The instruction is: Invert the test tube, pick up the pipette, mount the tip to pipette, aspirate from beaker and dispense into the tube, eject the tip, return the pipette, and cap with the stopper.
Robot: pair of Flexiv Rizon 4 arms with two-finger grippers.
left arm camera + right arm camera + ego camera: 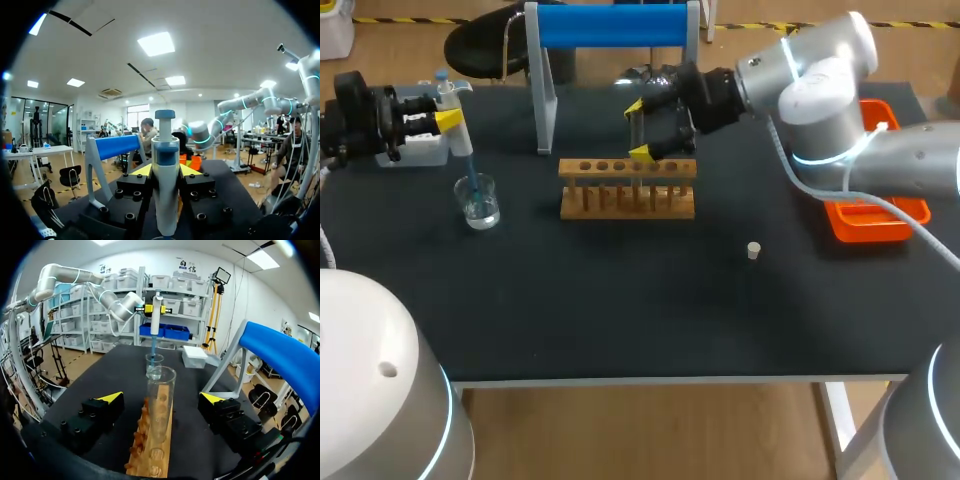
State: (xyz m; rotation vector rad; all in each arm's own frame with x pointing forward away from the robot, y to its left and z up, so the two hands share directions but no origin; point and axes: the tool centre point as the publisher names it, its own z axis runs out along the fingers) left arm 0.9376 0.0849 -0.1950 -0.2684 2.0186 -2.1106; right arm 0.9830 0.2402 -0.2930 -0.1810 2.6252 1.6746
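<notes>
My left gripper (450,119) (166,172) is shut on the white and blue pipette (452,100) (165,185). It holds the pipette upright, and the blue tip (470,170) dips into the glass beaker (479,201) (154,364) of clear liquid. A clear test tube (161,400) stands mouth up in the wooden rack (627,188) (150,452). My right gripper (638,128) (161,397) is open, one finger on each side of the tube and touching neither side. A small pale stopper (754,250) lies on the black table to the right of the rack.
Behind the rack stands a stand with a blue top bar (610,25) (280,355). A white box (420,145) (195,357) sits at the far left by my left gripper. An orange tray (875,215) lies under my right arm.
</notes>
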